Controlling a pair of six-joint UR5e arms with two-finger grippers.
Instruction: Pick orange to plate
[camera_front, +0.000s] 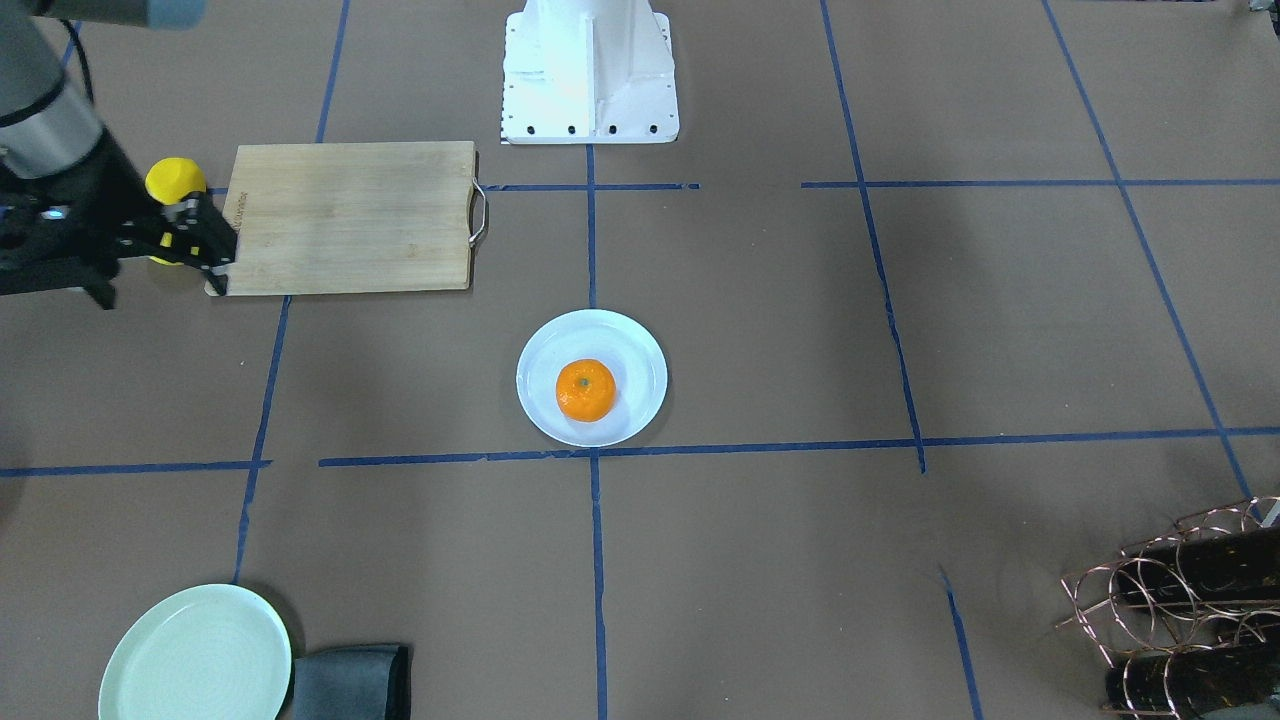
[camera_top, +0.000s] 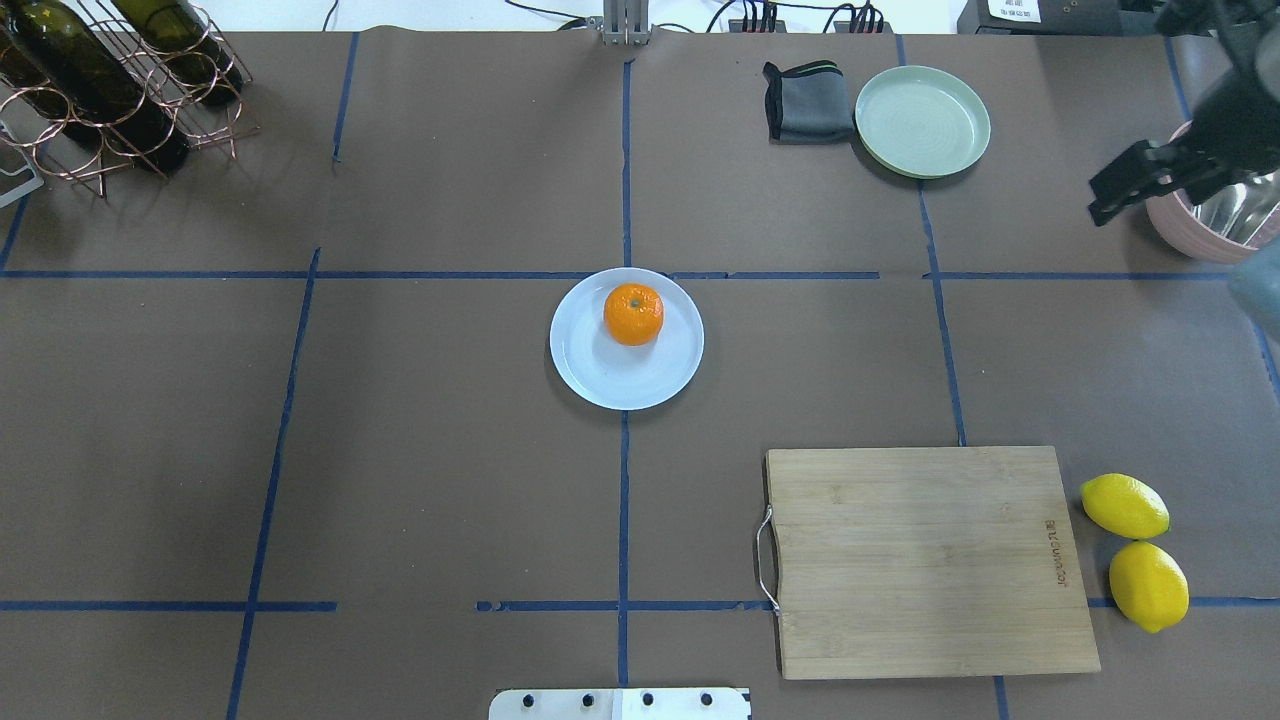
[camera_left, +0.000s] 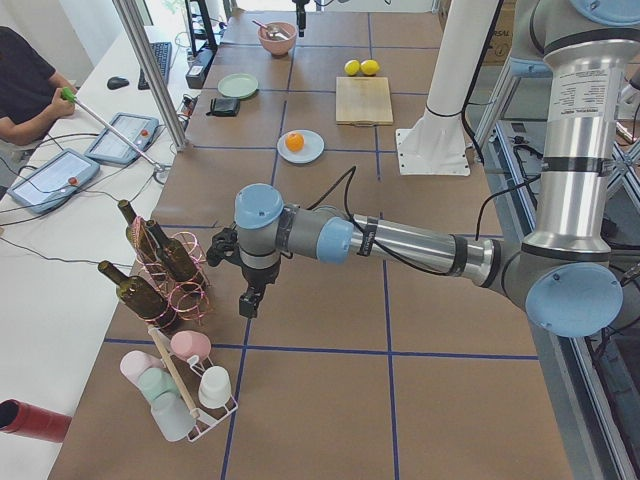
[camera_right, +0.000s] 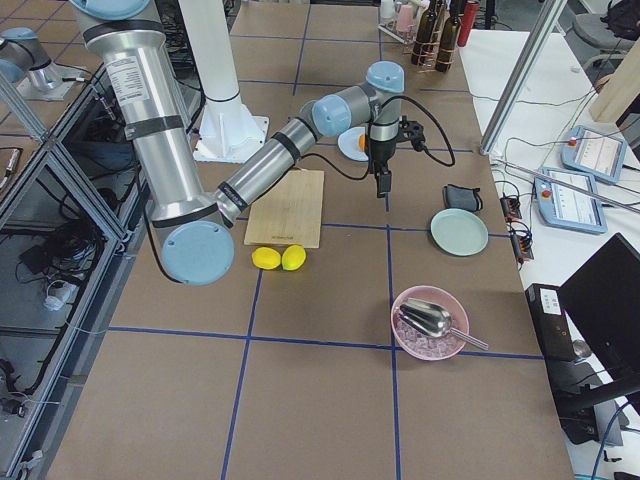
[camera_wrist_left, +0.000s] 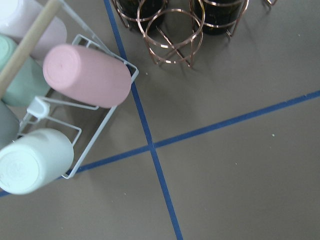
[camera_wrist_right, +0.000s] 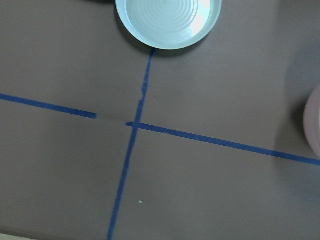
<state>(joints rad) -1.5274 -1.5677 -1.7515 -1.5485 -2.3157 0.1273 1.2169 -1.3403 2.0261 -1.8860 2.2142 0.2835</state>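
Note:
The orange (camera_top: 633, 314) rests on the round white plate (camera_top: 600, 375) at the table's centre, slightly off the plate's middle; the front view shows the same orange (camera_front: 586, 389) on that plate (camera_front: 635, 350). My right gripper (camera_top: 1097, 208) hangs high above the table's far right side, well away from the plate, its fingers apart and holding nothing. My left gripper (camera_left: 249, 300) shows only in the left side view, pointing down near the wine rack; it is open.
A wooden cutting board (camera_top: 925, 560) lies at the near right with two lemons (camera_top: 1135, 545) beside it. A mint-green plate (camera_top: 922, 120) and grey cloth (camera_top: 808, 100) sit far right. A pink bowl (camera_top: 1190, 225), a wine rack (camera_top: 110, 80) and a cup rack (camera_wrist_left: 75, 100) stand at the table's ends.

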